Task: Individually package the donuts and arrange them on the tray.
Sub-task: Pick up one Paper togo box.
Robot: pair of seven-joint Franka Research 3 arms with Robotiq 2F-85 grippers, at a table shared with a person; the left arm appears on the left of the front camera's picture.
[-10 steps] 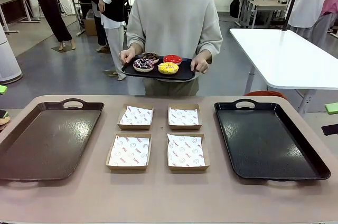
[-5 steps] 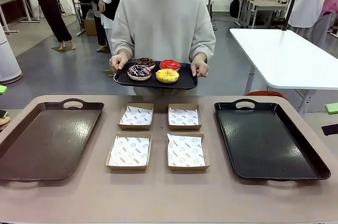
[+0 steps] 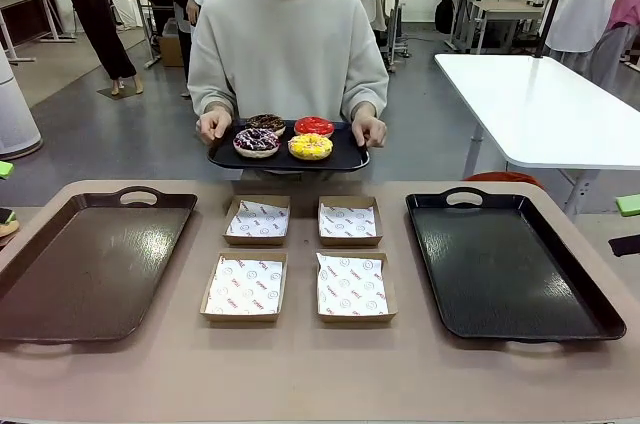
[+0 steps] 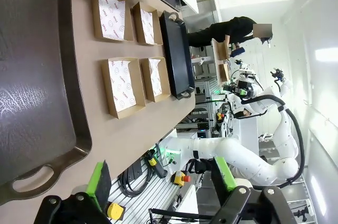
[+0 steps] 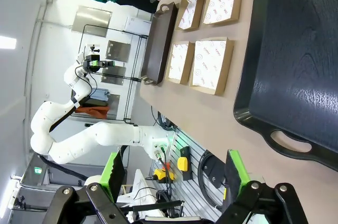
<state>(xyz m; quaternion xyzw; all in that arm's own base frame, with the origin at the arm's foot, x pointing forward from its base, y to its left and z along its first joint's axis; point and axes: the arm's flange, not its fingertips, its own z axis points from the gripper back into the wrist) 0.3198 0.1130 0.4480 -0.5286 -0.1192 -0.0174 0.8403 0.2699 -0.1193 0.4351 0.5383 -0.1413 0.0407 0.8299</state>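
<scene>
Nothing is packaged yet: four donuts [image 3: 310, 146] sit on the person's small tray [image 3: 350, 159] beyond the table's [image 3: 300, 374] far edge, the mid-table boxes [image 3: 244, 286] seemingly hold only paper, both end trays [image 3: 90, 264] lie bare, and the left gripper [image 4: 160, 177] and right gripper [image 5: 175, 174] stand spread, holding nothing.

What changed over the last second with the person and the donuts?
The person stepped closer to the table, bringing the small black tray of four donuts slightly toward the robot's left, both hands still holding it. Nothing was let go. The paper-lined boxes, brown tray and black tray stayed put; the left gripper and right gripper stayed open.
</scene>
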